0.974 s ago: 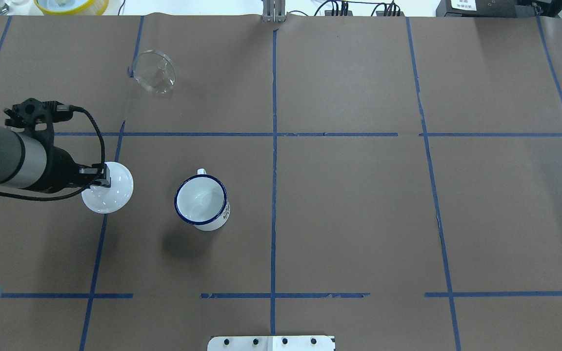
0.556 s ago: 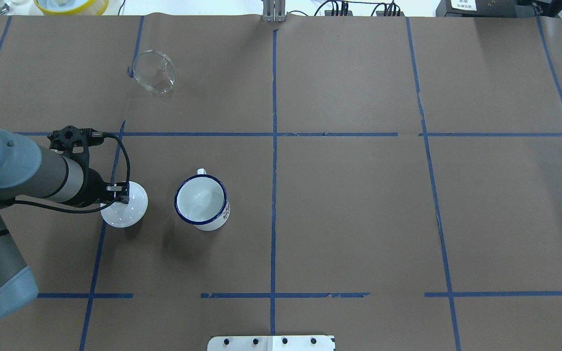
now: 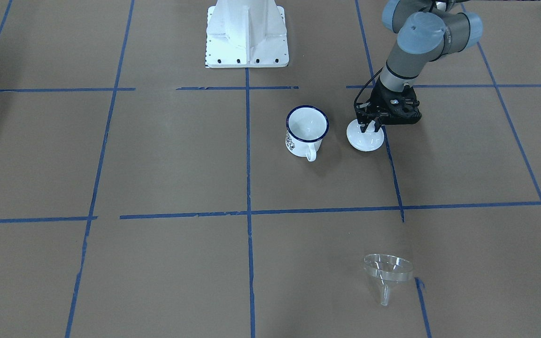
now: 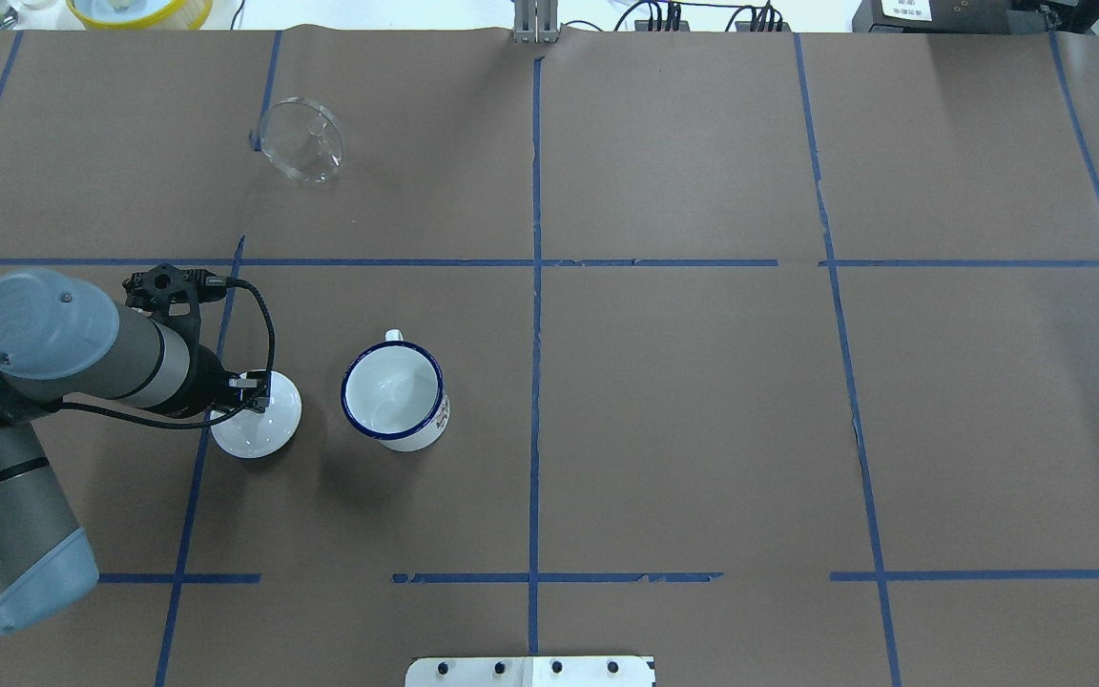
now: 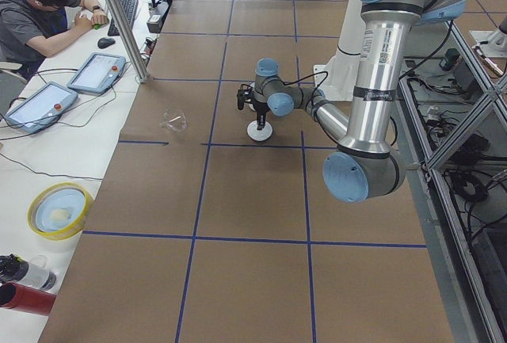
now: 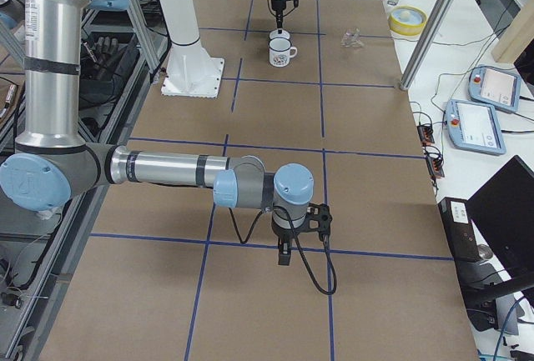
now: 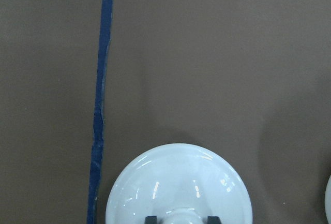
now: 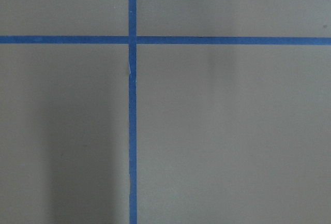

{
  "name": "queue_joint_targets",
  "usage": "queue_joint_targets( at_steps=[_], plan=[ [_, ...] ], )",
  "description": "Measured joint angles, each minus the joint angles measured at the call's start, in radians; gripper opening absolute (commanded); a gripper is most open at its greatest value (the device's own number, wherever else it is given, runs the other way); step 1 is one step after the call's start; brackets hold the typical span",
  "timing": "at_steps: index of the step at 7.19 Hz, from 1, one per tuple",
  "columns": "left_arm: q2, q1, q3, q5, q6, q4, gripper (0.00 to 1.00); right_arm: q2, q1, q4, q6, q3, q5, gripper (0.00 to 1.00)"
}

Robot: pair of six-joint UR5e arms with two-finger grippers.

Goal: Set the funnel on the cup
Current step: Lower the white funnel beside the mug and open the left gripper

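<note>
The clear funnel (image 4: 301,141) lies on its side at the far left of the table. The white mug with a blue rim (image 4: 395,393) stands upright and empty, its handle toward the far side (image 3: 306,129). My left gripper (image 4: 254,396) is shut on the knob of a round white domed lid (image 4: 260,422), low over the table just left of the mug. The left wrist view shows its fingertips (image 7: 151,220) on either side of the knob. My right gripper (image 6: 284,254) shows only in the exterior right view; I cannot tell its state.
Brown paper with a grid of blue tape covers the table (image 4: 702,382). The robot's white base (image 3: 247,33) stands behind the mug. A yellow bowl (image 4: 139,10) sits past the far edge. An operator (image 5: 47,10) sits at a side desk.
My left arm has carried the white lid to the right, toward the mug, and lower toward the table. The funnel and mug have not moved.
</note>
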Motion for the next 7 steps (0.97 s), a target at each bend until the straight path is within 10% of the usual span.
queue_joint_targets(
  at_steps=[4, 7],
  plan=[
    [-0.002, 0.009, 0.01, 0.005, -0.03, 0.0, 1.0, 0.0, 0.0, 0.0, 0.0, 0.0, 0.0, 1.0],
    [-0.017, 0.006, -0.006, 0.007, -0.035, 0.0, 1.0, 0.0, 0.0, 0.0, 0.0, 0.0, 0.0, 1.0]
  ],
)
